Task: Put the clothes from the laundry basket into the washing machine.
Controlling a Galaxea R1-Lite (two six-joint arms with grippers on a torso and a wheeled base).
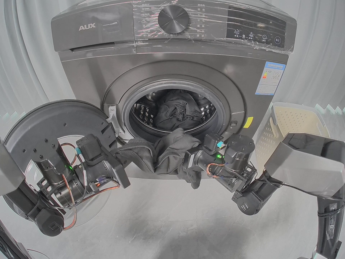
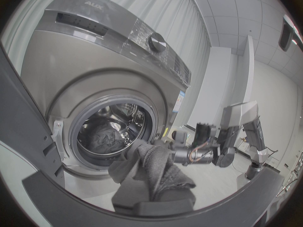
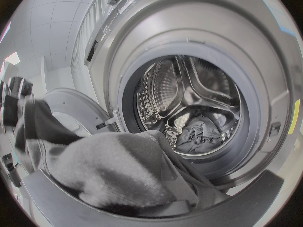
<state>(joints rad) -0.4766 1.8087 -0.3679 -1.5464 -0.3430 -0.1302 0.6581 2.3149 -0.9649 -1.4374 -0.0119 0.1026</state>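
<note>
The grey washing machine point(image 1: 90, 69) stands with its round door point(image 1: 43, 126) swung open to the left. A dark garment point(image 1: 178, 110) lies inside the drum point(image 3: 170, 89). Just in front of the opening's lower rim hangs a grey garment point(image 1: 163, 153), stretched between both grippers. My left gripper point(image 1: 124, 156) is shut on its left end, and the cloth point(image 2: 154, 167) drapes over the fingers point(image 2: 164, 207). My right gripper point(image 1: 189, 160) is shut on the right end, where the cloth point(image 3: 120, 167) hides its fingers. A fold dangles below the right gripper.
A cream perforated laundry basket point(image 1: 298, 121) stands to the right of the machine, partly behind my right arm. The open door takes up the space on the left. Bare grey floor point(image 1: 161, 213) lies in front of the machine.
</note>
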